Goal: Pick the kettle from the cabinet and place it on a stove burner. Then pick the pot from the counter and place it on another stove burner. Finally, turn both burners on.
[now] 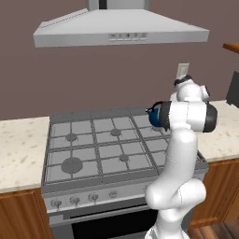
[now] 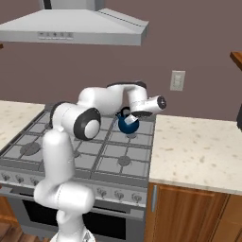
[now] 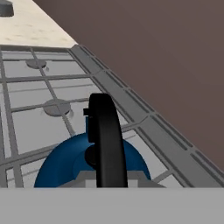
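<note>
Left base view: the kettle (image 1: 155,116) hangs over the stove (image 1: 60,175) at its 2 o'clock corner, half hidden behind the arm. It could tip on the grate if released off-centre.

Right base view: the fingers (image 2: 131,116) are clamped on the kettle's handle; the table (image 2: 198,146) edge lies just beside, at 3 o'clock.

Hand view: the back wall (image 3: 166,57) is near; open burners lie toward 10 o'clock.
</note>
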{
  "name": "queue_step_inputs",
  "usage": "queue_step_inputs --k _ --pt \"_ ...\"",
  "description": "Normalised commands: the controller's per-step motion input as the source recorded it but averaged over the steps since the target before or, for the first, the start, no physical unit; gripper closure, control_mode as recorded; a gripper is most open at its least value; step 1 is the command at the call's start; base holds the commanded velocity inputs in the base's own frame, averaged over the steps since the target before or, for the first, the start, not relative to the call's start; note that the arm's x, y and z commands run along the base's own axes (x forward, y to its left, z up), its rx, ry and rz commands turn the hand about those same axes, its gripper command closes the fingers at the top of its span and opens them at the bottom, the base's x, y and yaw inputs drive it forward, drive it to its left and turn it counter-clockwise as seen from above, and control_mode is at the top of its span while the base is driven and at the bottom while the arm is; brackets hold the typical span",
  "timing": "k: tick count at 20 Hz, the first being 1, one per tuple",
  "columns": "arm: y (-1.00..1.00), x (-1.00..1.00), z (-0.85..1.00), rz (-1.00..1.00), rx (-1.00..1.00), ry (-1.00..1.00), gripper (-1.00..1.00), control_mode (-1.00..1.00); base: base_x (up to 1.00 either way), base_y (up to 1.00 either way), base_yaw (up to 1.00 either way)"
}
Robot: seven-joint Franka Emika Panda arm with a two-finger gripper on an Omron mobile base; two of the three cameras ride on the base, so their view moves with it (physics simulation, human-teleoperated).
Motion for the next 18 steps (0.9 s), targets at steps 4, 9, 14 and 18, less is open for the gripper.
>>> queue_step_inputs --k 4,9,14,18 --pt "-0.14 0.37 -0.23 0.00 0.00 0.00 1.00 -1.00 0.00 0.00 0.00" --pt "-0.05 0.35 -0.31 0.00 0.00 0.00 1.00 -1.00 0.00 0.00 0.00" --pt "0.00 0.38 -0.33 0.00 0.00 0.00 1.00 -1.00 0.00 0.00 0.00" --pt "-0.01 0.44 -0.36 0.00 0.00 0.00 1.00 -1.00 0.00 0.00 0.00"
